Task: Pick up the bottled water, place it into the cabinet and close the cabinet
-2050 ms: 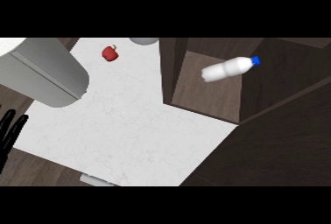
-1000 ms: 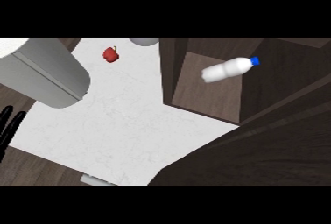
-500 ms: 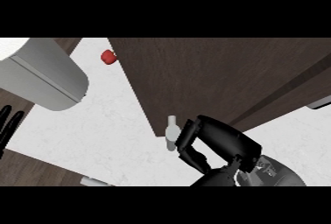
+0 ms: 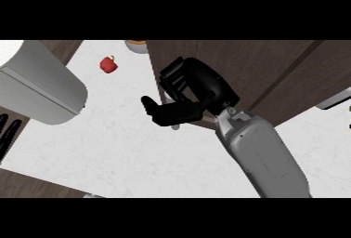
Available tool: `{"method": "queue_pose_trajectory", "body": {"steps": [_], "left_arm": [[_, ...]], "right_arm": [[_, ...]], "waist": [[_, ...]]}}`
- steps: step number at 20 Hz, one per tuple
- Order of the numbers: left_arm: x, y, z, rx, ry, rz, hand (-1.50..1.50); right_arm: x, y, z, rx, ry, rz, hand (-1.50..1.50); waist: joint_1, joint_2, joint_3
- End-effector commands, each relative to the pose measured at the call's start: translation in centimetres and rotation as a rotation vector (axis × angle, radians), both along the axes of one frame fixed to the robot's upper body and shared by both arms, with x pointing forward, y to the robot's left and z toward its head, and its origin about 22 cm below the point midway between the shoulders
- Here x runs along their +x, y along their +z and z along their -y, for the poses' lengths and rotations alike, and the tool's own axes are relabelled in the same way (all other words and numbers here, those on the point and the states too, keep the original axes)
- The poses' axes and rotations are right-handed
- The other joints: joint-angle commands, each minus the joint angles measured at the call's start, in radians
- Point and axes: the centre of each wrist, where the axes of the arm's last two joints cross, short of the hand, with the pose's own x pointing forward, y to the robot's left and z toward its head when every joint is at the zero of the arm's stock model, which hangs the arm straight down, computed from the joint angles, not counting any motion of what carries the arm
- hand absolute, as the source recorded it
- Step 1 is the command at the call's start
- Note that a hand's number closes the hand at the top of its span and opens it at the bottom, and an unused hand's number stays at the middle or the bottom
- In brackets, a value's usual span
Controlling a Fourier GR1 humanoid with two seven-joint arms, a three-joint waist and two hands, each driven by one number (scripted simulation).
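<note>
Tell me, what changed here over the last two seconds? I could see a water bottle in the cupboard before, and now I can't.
The dark cabinet door swung shut, hiding the bottle behind it. The right hand came into view from the lower right and now lies against the door, fingers curled by its pale handle. The red pepper, the grey appliance and the left hand at the left edge stayed put.

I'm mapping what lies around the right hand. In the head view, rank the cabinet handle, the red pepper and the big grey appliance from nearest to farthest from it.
From the right hand:
1. Cabinet handle, right at the fingers.
2. Red pepper, up and left on the counter.
3. Grey appliance, far left.
</note>
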Motion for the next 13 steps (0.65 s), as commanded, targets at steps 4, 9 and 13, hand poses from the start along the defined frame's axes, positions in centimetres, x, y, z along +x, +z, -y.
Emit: {"method": "queue_pose_trajectory", "body": {"steps": [4, 9, 13], "left_arm": [[0.1, 0.0, -0.9, -0.009, 0.011, 0.01, -1.5], [-0.3, -0.3, -0.6, -0.024, 0.023, 0.003, -1.5], [-0.7, -0.4, -1.3, -0.023, 0.017, -0.005, -1.5]], "right_arm": [[4.0, 2.8, -1.9, 0.095, -0.189, 0.013, 1.5], [5.0, 2.4, -1.6, 0.186, -0.267, -0.048, -1.5], [5.4, 2.1, -2.2, 0.188, -0.276, -0.071, -1.5]], "waist": [[-0.013, 0.005, 0.0], [-0.03, 0.003, 0.003], [-0.03, 0.004, 0.002]]}}
